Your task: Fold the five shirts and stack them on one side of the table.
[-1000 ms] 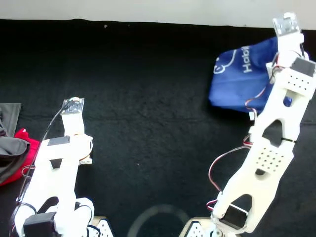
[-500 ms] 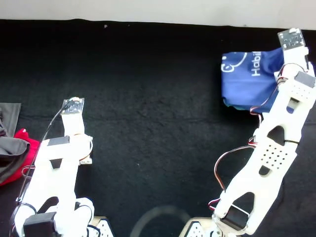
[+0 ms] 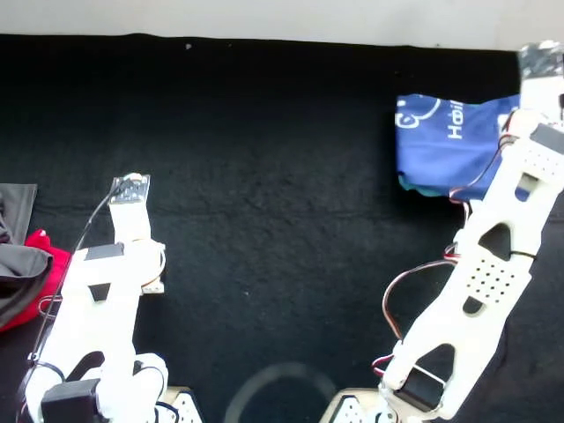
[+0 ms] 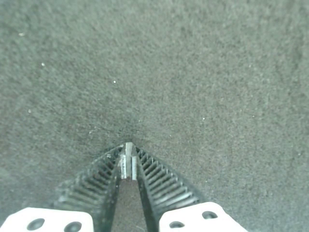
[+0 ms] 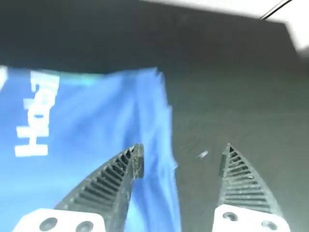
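My right claw (image 5: 182,151) has swung outward and now gapes wide over the edge of the blue shirt (image 3: 449,145); my left claw (image 4: 128,150), pinched closed, points down at the worktop (image 3: 282,176).

Black felt-covered table (image 3: 282,159); pale wall strip (image 3: 264,18) behind.
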You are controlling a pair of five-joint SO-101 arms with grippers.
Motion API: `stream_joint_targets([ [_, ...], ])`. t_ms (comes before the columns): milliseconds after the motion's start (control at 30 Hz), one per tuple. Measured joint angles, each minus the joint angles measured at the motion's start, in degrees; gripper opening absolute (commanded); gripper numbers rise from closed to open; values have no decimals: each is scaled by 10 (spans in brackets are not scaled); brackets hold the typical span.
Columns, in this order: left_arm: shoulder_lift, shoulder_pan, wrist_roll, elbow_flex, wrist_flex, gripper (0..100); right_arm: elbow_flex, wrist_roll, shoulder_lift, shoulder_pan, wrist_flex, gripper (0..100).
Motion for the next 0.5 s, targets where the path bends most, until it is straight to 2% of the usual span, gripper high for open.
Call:
stream_joint_targets([
  [100,0,2,0,0,0,8,-25,-33,-5,0,0,213],
  [200,0,2,0,0,0,8,-25,-39,-4,-8,0,5],
  [267,0,2,0,0,0,8,-23,-40,-4,-13,0,39],
  [500,0,2,0,0,0,8,-19,-40,-5,-18,27,16],
])
